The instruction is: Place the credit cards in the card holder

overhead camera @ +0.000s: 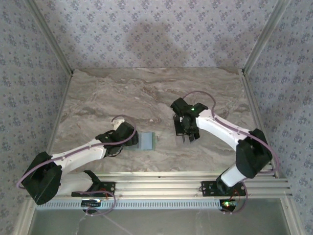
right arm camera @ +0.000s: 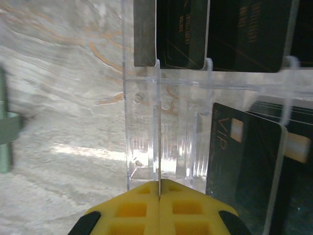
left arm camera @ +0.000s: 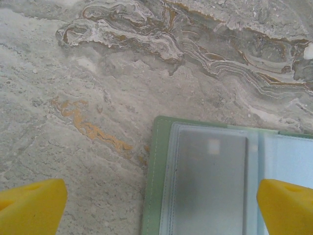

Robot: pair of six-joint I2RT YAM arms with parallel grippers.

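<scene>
On the table (overhead camera: 146,93), left of centre, the holder (overhead camera: 147,141) lies flat and open, clear sleeves up. Left gripper (overhead camera: 134,139) sits just left of it, low. In the left wrist view its fingers (left arm camera: 29,208) are spread wide, with the holder's green left edge between them and not touched.

Right of the holder, apart from it, the right gripper (overhead camera: 187,134) points down over a clear rack (right arm camera: 146,127). The cards (right arm camera: 242,156) stand upright in the rack's slots, dark with gold print. More sit in the far row, and one grey card is at the far left slot.

The right gripper's yellow fingers (right arm camera: 132,210) are pressed together. A thin upright edge runs straight into the seam between them. Can't tell if that's a card edge-on or a rack divider. The neighbouring cards crowd only the right side of the fingers.
</scene>
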